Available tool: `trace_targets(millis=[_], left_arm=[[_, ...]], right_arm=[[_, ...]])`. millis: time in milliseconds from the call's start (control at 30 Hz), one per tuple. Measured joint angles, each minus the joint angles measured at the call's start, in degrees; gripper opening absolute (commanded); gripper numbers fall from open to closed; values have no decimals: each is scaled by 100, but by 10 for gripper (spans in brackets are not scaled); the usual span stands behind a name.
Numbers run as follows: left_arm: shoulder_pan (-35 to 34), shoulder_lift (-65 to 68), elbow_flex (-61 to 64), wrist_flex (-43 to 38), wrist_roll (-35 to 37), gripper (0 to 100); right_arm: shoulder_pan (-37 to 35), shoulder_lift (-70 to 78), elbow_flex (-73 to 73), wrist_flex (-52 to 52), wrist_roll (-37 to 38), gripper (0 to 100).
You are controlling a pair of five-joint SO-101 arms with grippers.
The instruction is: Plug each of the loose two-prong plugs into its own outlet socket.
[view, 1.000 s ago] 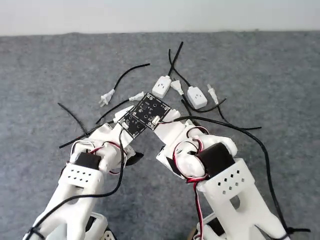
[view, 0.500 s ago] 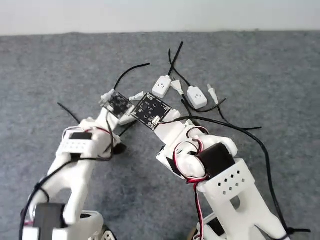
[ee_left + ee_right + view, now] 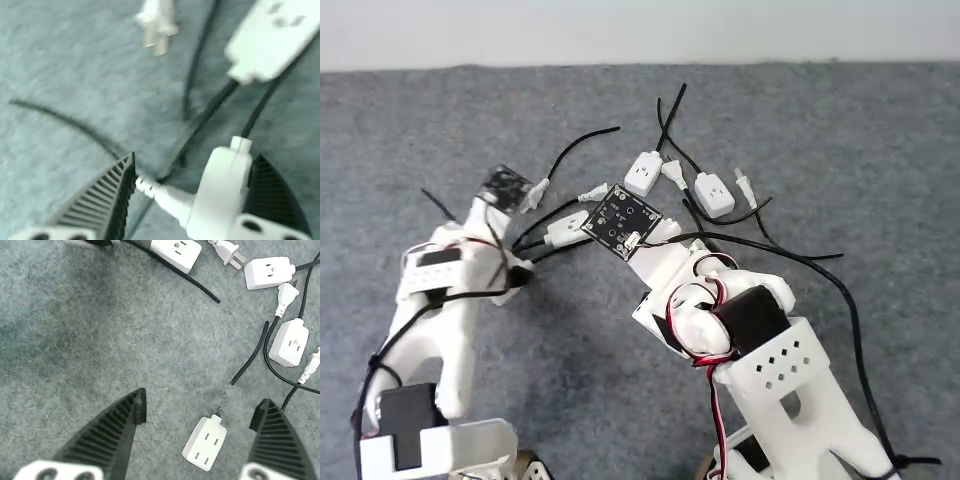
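Note:
My left gripper is open around a white outlet socket with a plug in it. The socket's body lies against one finger and the plug's ribbed neck touches the other. Ahead of it lie a loose plug and a white outlet socket. In the high view that arm's wrist is close beside the leftmost plug. My right gripper is open above the carpet, with an outlet socket lying between its fingers. Farther off lie more sockets and plugs.
Short black cable stubs trail from the plugs and sockets across the grey carpet. The right arm's own black cable loops along its right side. Open carpet lies to the far left and far right.
The left arm has swung left and away from the right arm's wrist, ending beside the leftmost plug, and a thin black cable moved with it. The right arm has kept still.

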State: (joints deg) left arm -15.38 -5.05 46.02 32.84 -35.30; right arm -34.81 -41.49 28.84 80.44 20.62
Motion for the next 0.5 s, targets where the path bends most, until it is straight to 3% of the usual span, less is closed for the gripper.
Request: trace_targets(millis=[500], left_arm=[[-747, 0, -18, 0, -246, 350]], right_arm=[[0, 0, 0, 0, 0, 338]])
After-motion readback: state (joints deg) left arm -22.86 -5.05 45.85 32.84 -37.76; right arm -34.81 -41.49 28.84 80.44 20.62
